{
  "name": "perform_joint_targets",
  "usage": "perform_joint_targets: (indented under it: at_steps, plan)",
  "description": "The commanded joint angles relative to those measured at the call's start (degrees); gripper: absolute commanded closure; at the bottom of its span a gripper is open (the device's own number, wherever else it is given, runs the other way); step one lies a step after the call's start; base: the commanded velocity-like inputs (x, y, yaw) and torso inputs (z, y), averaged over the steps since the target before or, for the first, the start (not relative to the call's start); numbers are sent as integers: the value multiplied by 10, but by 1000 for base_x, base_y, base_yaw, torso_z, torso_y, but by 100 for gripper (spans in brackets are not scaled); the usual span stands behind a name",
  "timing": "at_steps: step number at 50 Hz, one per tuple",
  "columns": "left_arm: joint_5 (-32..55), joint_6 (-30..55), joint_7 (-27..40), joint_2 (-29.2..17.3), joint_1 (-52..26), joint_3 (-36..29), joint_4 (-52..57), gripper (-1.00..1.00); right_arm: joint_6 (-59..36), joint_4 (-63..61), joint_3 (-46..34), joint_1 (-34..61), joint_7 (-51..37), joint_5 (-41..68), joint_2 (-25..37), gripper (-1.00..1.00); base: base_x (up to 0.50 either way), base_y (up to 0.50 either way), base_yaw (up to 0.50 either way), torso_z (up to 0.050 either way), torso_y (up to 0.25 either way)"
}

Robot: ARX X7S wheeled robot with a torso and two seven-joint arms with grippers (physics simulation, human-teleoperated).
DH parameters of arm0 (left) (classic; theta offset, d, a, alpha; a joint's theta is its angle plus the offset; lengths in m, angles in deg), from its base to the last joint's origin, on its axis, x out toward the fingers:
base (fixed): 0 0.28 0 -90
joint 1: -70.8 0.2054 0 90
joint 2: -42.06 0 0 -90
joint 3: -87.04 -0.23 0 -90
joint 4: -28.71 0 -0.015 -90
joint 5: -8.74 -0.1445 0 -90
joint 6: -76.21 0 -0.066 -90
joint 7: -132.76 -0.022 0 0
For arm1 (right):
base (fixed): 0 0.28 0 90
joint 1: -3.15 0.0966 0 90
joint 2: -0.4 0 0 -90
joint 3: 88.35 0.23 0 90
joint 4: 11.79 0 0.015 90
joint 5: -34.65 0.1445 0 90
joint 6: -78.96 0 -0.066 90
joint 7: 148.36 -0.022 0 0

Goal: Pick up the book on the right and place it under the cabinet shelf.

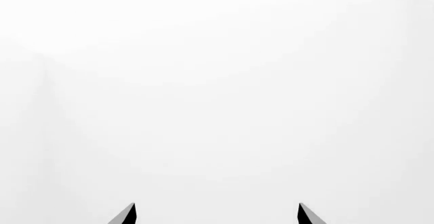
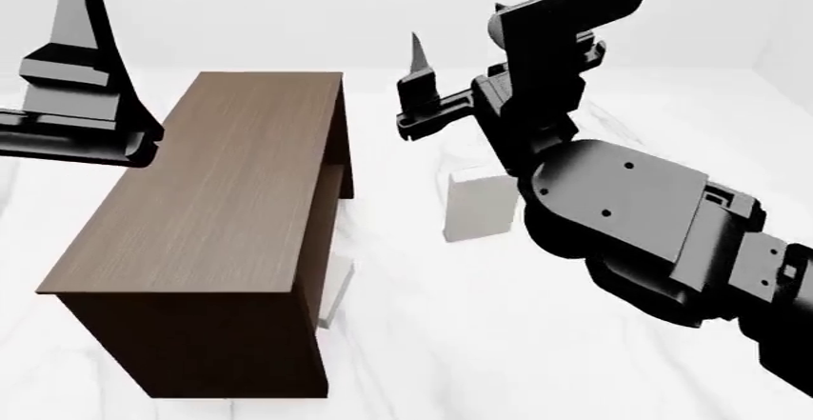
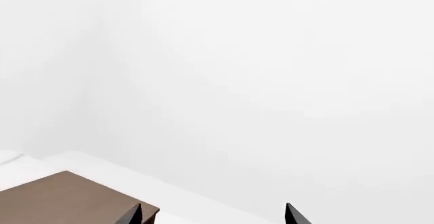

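Observation:
The book (image 2: 477,209) on the right is thin and pale grey-white, and it stands upright on the white floor to the right of the cabinet (image 2: 216,182). The cabinet's open side faces the book. Only a sliver of the shelf (image 2: 338,180) shows under the top board. My right gripper (image 3: 213,216) is open and empty. It hangs high above the book, with one finger (image 2: 417,58) pointing up. A corner of the cabinet (image 3: 61,198) shows in the right wrist view. My left gripper (image 1: 217,215) is open over bare white, raised beyond the cabinet's left edge.
A second look-alike book (image 2: 338,296) leans against the cabinet's open side near its front corner. My bulky right arm (image 2: 635,220) hides the floor to the right of the book. White floor lies between the two books.

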Motion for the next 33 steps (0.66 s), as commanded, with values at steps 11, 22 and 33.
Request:
perform_joint_targets:
  at_steps: [11, 22, 33]
  plan:
    - [-37, -21, -21, 15, 34, -9, -9, -100, -5, -147, 36, 29, -79, 18, 99, -100, 0, 0, 0, 0, 163]
    - [-65, -37, -34, 25, 62, -14, -13, -100, -11, -221, 52, 44, -116, 26, 153, -100, 0, 0, 0, 0, 163]
    - [-91, -59, -46, 28, 97, -12, -16, -100, -1, -256, 64, 38, -138, 20, 199, -100, 0, 0, 0, 0, 160]
